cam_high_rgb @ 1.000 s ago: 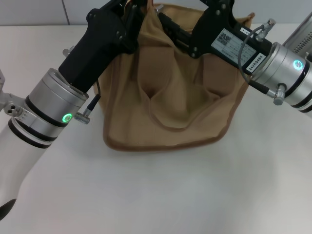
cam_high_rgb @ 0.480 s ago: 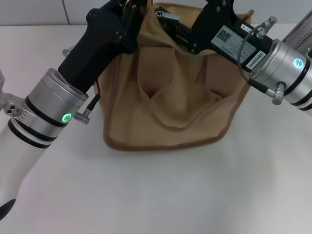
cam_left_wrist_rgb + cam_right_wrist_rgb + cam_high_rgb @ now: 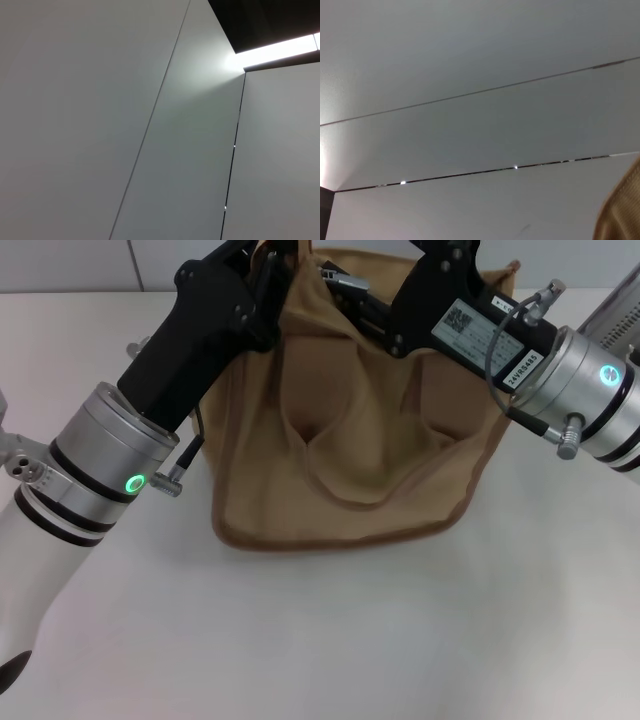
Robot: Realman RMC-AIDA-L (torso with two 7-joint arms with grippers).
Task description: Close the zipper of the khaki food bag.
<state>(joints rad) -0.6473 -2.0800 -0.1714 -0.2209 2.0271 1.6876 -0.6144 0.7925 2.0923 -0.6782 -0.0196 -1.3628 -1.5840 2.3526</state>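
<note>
The khaki food bag (image 3: 350, 450) stands on the white table, with brown piping along its bottom edge and a tan strap handle (image 3: 330, 465) drooping down its front. My left gripper (image 3: 262, 260) is at the bag's top left corner. My right gripper (image 3: 345, 288) reaches in from the right across the bag's top. A small silver metal piece (image 3: 341, 281) shows there; I cannot tell whether it is the pull tab. The zipper track is hidden behind the grippers. The right wrist view shows only a corner of khaki fabric (image 3: 621, 215).
The white table (image 3: 330, 640) stretches out in front of the bag. A light wall (image 3: 70, 265) rises behind it. Both wrist views look at pale wall panels (image 3: 150, 125).
My right gripper has stayed in place at the bag's top, but the silver piece has moved a little. The left arm and the bag have stayed put.
</note>
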